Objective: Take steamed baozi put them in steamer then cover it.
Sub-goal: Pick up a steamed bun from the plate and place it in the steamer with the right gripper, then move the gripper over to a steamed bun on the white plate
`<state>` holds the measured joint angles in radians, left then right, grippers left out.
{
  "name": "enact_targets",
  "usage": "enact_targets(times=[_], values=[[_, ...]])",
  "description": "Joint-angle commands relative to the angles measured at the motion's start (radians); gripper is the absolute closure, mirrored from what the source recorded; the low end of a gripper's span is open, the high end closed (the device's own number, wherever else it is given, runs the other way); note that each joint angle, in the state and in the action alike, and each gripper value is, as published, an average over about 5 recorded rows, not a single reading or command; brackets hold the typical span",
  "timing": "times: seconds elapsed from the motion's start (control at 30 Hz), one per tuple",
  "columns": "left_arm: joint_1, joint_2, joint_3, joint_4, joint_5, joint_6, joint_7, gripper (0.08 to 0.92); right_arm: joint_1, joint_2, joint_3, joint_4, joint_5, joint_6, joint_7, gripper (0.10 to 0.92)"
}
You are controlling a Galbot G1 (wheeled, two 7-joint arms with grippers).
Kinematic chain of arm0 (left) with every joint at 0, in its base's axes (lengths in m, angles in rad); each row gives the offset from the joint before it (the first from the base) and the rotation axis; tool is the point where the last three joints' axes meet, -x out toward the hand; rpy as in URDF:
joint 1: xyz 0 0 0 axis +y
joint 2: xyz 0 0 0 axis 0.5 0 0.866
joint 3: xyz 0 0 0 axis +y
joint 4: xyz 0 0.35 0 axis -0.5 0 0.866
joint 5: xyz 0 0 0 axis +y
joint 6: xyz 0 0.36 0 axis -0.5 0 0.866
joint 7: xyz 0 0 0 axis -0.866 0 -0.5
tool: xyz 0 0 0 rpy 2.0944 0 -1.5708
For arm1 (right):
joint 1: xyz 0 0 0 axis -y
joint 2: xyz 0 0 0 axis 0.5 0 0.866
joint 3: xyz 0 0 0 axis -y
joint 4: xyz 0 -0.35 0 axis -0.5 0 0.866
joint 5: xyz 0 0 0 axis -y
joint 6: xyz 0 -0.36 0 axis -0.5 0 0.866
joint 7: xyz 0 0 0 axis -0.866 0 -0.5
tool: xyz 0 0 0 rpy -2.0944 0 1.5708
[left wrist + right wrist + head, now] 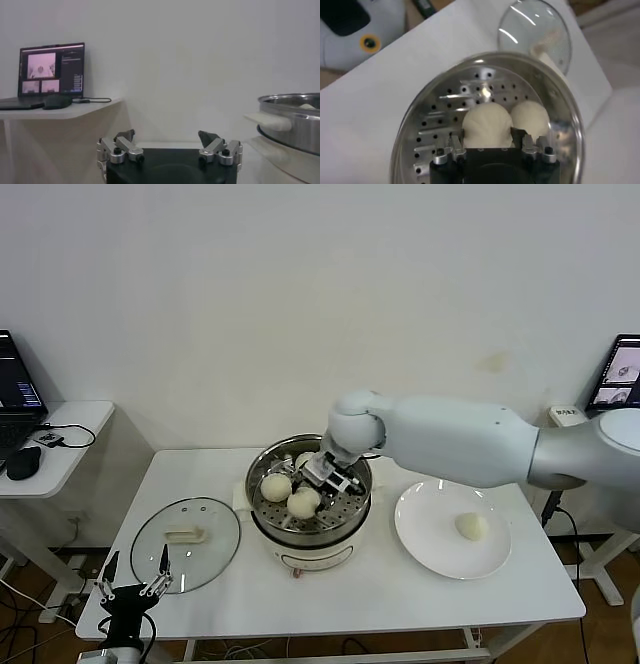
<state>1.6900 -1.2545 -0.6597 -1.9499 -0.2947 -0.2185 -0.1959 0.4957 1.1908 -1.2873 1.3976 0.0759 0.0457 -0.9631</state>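
a white table [400, 599] carried three things: the cover [186, 543] lay flat near its left end, the steamer [308, 524] stood on its white base at the middle, and a white plate [430, 534] sat to the steamer's right, apart from it.

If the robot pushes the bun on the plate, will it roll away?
Probably a little. The bun looks round and smooth, so a push may roll it, though its base seems to sit flat. The plate looks shallow, so it might not stop it. It's likely soft and light.
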Motion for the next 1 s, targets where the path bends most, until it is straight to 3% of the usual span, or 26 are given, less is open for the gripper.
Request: enact_targets(times=[0.03,0.3,0.63,1.0], values=[[-0.002,-0.002,0.003,0.003,0.001,-0.002,-0.001,0.177,-0.013,0.041,-0.033,-0.011,-0.09,0.092,0.005,0.422],[-0.001,-0.001,0.003,0.005,0.0,-0.005,-0.003,0.177,-0.018,0.034,-0.035,-0.016,-0.123,0.112,0.001,0.408],[0.001,0.002,0.0,0.004,0.001,-0.006,-0.004,0.177,0.033,-0.038,0.028,0.016,-0.075,0.093,0.006,0.213],[-0.004,0.017,0.005,0.006,0.002,-0.006,-0.003,0.177,0.071,-0.337,0.145,0.123,0.115,-0.254,-0.064,0.202]])
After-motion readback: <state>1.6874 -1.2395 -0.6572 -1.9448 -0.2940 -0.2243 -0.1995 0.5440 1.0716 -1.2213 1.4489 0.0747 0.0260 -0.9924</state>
